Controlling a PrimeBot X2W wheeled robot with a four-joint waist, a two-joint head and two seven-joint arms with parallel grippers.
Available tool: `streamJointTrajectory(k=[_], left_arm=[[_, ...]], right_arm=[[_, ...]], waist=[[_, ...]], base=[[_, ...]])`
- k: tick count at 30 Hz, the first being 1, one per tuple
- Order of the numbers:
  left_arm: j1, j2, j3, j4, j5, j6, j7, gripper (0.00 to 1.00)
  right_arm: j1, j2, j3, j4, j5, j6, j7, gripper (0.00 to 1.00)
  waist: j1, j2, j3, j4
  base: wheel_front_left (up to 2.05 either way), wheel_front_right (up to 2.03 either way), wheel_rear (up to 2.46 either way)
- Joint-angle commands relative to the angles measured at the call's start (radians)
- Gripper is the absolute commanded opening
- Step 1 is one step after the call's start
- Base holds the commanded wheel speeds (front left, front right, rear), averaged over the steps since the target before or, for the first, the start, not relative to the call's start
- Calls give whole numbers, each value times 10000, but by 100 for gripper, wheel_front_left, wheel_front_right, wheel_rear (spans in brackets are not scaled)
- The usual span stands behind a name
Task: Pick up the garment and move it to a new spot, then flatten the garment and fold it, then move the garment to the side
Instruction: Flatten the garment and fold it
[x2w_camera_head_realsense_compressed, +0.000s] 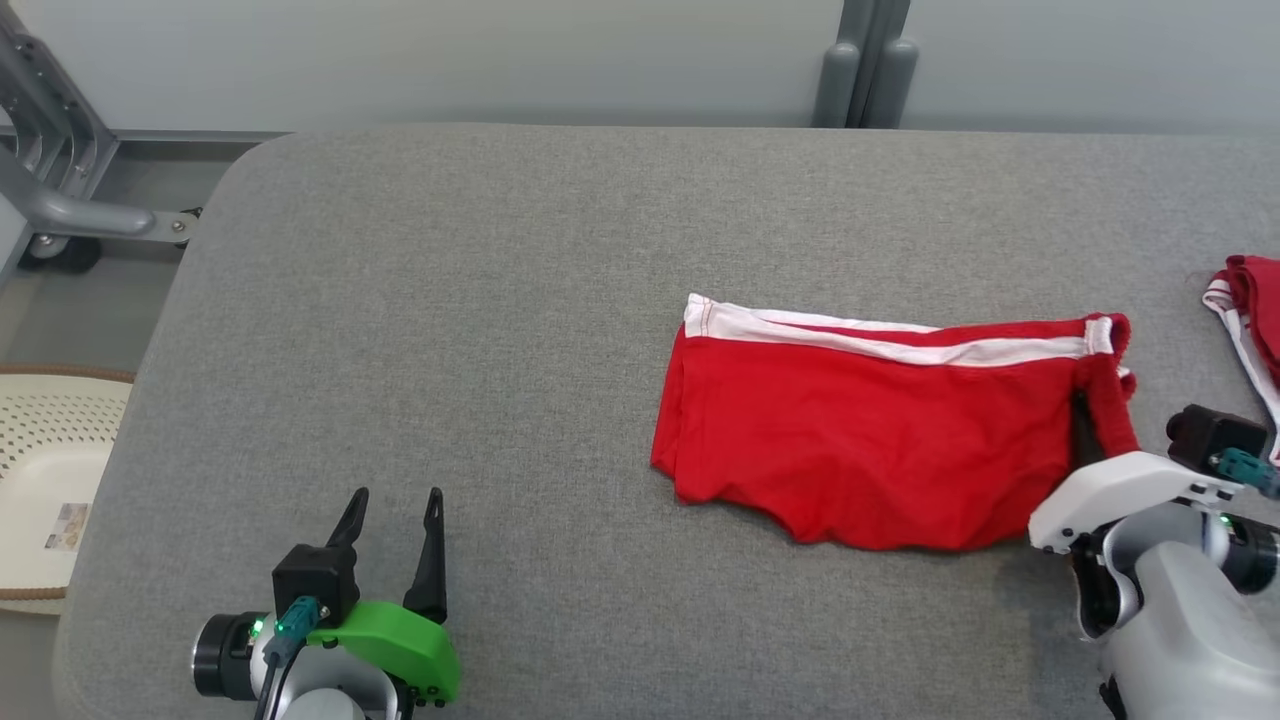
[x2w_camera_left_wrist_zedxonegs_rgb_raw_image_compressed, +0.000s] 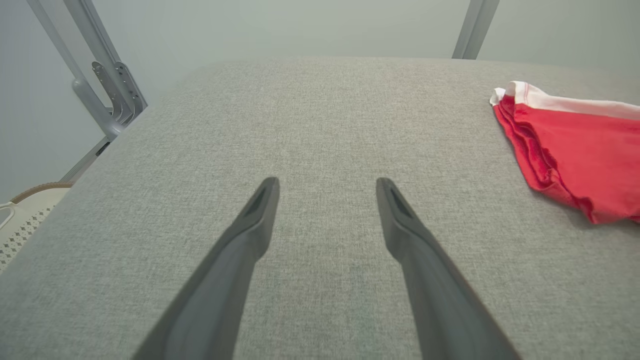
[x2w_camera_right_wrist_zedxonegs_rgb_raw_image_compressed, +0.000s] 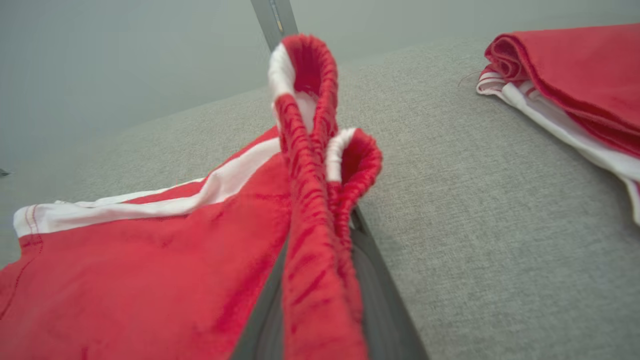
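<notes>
The right pincer (x2w_camera_head_realsense_compressed: 1082, 430) grips the right edge of the garment (x2w_camera_head_realsense_compressed: 870, 440), which lies on the right half of the desk (x2w_camera_head_realsense_compressed: 450, 300), while the left pincer (x2w_camera_head_realsense_compressed: 397, 500) stands wide and idle; folding apparently begins, and next calls for carrying that edge leftward.

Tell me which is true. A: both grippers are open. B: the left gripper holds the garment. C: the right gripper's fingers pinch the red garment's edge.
C: the right gripper has its fingers closed on the bunched edge of the red garment.
</notes>
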Motion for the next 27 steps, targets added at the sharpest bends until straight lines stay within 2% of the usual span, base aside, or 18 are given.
streamJointTrajectory(k=[1, 8, 15, 20, 27], left_arm=[[154, 19, 36, -31, 48, 26, -28, 100], [358, 20, -107, -69, -86, 52, -28, 100], [419, 19, -503, -273, -24, 44, -28, 100], [401, 18, -1087, -469, -75, -46, -28, 100], [350, 18, -2230, -573, -195, -159, -28, 100]], right_arm=[[-108, 66, 131, -81, 185, -11, 7, 0], [-347, 545, 2077, -988, 1521, -8, 125, 0], [-571, 795, 3410, -1046, 2302, -8, 238, 0], [-761, 882, 3830, -460, 2551, -8, 159, 0], [-1032, 906, 3753, 510, 2454, -8, 19, 0]], waist=[[0, 0, -66, -78], [0, 0, -137, -22], [0, 0, -195, 604], [0, 0, -211, 1354], [0, 0, -252, 2380]], base=[[0, 0, 0], [0, 0, 0], [0, 0, 0], [0, 0, 0], [0, 0, 0]])
